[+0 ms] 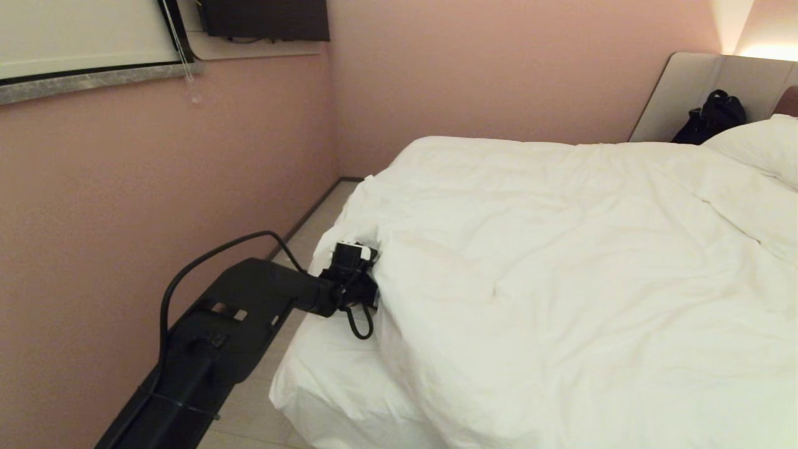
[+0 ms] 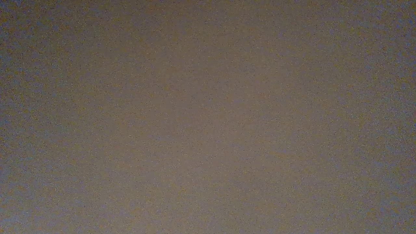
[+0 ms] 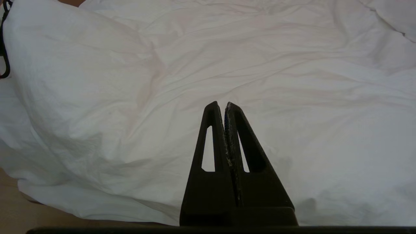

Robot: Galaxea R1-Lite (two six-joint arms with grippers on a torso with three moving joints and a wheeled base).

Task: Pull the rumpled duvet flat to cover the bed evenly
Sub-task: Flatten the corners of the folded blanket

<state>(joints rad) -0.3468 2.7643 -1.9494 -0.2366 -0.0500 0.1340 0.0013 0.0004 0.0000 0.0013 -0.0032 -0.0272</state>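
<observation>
On bed (image 1: 324, 368): rumpled duvet (image 1: 561, 280), left hand (image 1: 368, 274) buried underneath.

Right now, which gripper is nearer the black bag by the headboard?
Neither is close; I can't rank them. Left gripper is buried in the white puffy duvet at the bed's left edge; right gripper hovers shut over the duvet. Black bag sits far off.
</observation>
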